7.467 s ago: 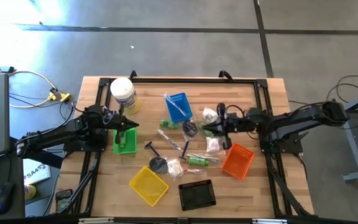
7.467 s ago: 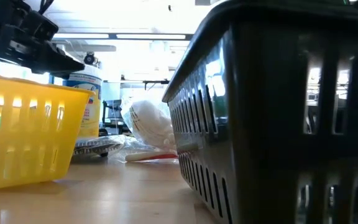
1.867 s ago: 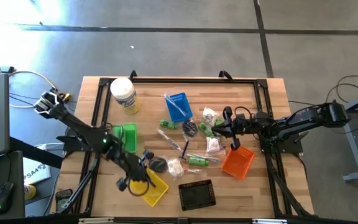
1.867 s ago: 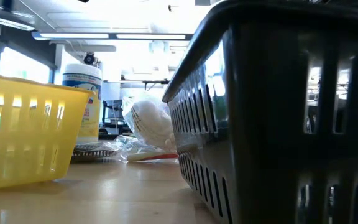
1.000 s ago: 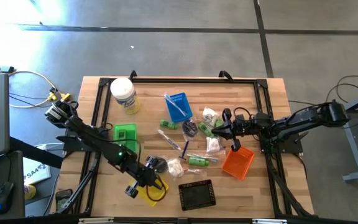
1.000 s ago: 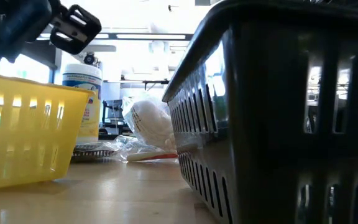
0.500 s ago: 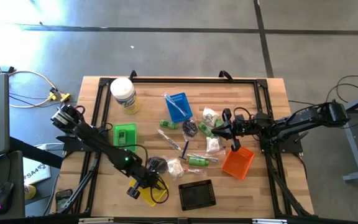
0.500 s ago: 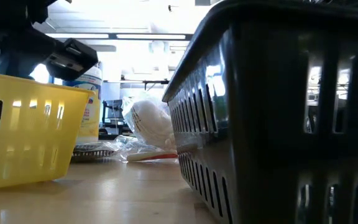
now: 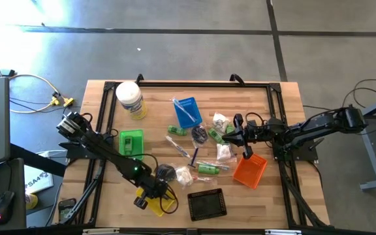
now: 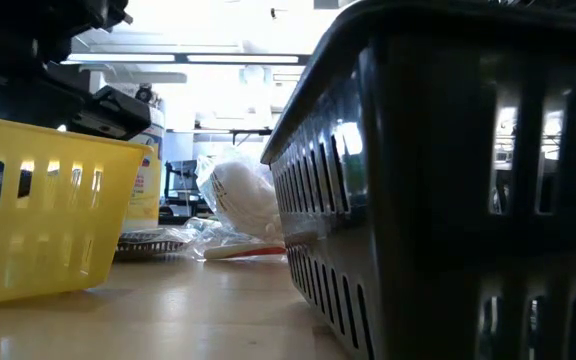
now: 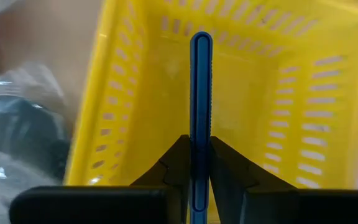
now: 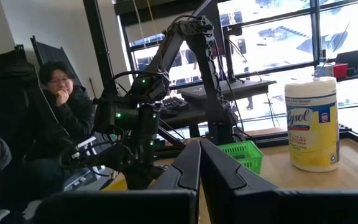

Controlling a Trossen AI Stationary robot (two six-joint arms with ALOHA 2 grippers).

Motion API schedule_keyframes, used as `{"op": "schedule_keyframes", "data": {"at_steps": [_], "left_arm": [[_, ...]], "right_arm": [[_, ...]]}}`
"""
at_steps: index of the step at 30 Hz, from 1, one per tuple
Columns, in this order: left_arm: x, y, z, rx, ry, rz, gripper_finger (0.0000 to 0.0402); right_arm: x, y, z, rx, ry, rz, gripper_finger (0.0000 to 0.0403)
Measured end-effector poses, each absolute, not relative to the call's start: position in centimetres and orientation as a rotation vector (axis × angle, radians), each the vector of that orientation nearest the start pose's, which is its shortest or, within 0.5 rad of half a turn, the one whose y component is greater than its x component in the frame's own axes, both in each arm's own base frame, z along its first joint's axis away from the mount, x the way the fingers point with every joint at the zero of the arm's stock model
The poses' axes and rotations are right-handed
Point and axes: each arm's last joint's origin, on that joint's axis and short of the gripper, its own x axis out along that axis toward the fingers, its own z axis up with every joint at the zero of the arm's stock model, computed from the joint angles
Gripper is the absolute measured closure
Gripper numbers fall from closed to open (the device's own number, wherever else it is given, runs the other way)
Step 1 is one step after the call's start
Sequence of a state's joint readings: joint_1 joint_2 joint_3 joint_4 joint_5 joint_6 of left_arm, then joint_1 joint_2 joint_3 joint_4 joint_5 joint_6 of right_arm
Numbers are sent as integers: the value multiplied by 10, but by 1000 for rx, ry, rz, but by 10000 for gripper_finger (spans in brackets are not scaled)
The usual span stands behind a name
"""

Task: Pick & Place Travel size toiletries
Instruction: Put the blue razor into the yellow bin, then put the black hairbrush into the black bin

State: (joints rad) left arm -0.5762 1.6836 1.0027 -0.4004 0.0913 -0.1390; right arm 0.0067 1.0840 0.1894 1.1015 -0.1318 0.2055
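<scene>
My left gripper (image 11: pixel 200 146) hangs over the yellow tray (image 11: pixel 278 93), which stands at the table's near edge, left of middle (image 9: pixel 170 203). It is shut on a thin blue stick-like toiletry (image 11: pixel 201 87). In the low view the gripper (image 10: pixel 78 95) shows dark just above the tray's rim (image 10: pixel 48 150). More travel size toiletries (image 9: pixel 194 153) lie in a loose heap on the table's middle: green bottles, clear wrappers, white sachets. My right gripper (image 9: pixel 235 134) waits shut and raised at the heap's right side, its fingers (image 12: pixel 199 163) holding nothing. My left gripper pinches the blue stick's near part (image 11: pixel 201 163) between its two fingers. The fingers slant down from above and lie along the stick, which juts out past their tips into the yellow tray. Whether its far end (image 11: pixel 201 41) touches the tray floor I cannot tell.
A black tray (image 9: pixel 206 203) stands right of the yellow one and fills the low view's right half (image 10: pixel 448 180). Around the heap stand an orange tray (image 9: pixel 249 168), a green tray (image 9: pixel 131 142), a blue tray (image 9: pixel 188 111) and a white tub (image 9: pixel 129 99). A seated person (image 12: pixel 55 118) shows beyond the table.
My left gripper has sunk toward the yellow tray and gone a long way toward the table's near edge, carrying the blue stick down to the tray's rim. My right arm has kept still.
</scene>
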Motion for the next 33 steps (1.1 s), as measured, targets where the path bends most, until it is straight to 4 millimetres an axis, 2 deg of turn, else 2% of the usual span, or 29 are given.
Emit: {"op": "schedule_keyframes", "data": {"at_steps": [10,21,24,30,33], "left_arm": [[269,-179,173,125,1112,-551,350],[267,-178,178,102,1113,-556,267],[267,-178,197,125,1106,-581,261],[259,-173,251,197,1103,-602,261],[252,-165,275,284,993,-551,264]], "right_arm": [[191,5,203,195,-191,160,400],[191,5,203,195,-191,161,400],[191,5,203,196,-190,161,400],[191,5,203,195,-191,161,400],[191,5,203,195,-191,161,400]]}}
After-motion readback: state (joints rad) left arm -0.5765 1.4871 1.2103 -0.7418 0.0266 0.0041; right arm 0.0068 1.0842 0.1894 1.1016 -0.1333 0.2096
